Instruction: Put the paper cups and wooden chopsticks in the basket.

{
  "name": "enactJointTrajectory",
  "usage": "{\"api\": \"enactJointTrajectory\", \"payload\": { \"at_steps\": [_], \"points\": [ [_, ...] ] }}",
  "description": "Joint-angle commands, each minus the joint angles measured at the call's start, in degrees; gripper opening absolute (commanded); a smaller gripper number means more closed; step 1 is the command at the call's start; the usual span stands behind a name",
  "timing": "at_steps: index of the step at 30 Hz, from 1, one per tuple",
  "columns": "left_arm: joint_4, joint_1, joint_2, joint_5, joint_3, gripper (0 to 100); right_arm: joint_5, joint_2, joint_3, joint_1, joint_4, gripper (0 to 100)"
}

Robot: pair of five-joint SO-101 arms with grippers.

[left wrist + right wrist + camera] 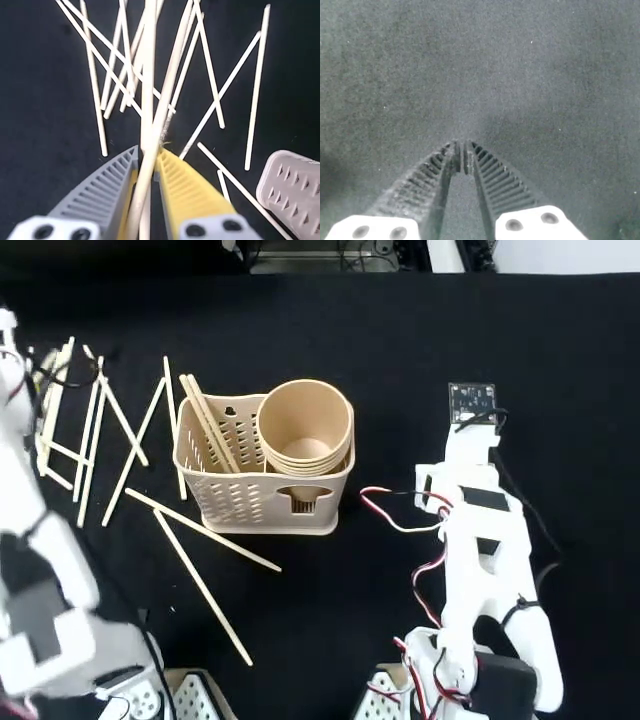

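Black table (450,330), basket (250,508) standing on it, chopsticks (202,587) scattered beside

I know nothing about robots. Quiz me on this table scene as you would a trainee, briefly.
1. True or false: the stacked tan paper cups stand inside the beige perforated plastic basket.
2. What does the left gripper hold?
A. a paper cup
B. wooden chopsticks
C. nothing
3. Fill in the word: over the bare black cloth, the right gripper is ____ (open or shut).

Key: 1 true; 2 B; 3 shut.
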State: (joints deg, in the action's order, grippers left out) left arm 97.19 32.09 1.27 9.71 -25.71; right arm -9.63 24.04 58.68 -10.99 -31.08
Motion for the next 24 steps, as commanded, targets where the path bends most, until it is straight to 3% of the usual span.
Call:
{"api": "enactJointTrajectory", "payload": {
  "at_steps": [1, 5, 11, 19, 24],
  "points": [
    [-7.3, -0.9, 17.9, -0.4, 11.6, 3, 0.0, 1.3, -0.2, 0.8, 1.0, 3.5],
    [-18.3, -2.9, 33.0, -0.4, 27.2, 3, 0.0, 1.3, -0.1, 0.8, 0.9, 3.5],
    [-36.1, -14.6, 56.8, -1.1, 53.8, 3, 0.0, 1.3, -0.1, 0.8, 0.9, 3.5],
    [-66.0, -27.8, 76.1, -17.5, 75.2, 3, 0.0, 1.3, -0.1, 0.8, 0.9, 3.5],
    [-74.5, -34.2, 79.1, -24.7, 81.2, 3, 0.0, 1.3, -0.1, 0.8, 0.9, 3.5]
  ]
}}
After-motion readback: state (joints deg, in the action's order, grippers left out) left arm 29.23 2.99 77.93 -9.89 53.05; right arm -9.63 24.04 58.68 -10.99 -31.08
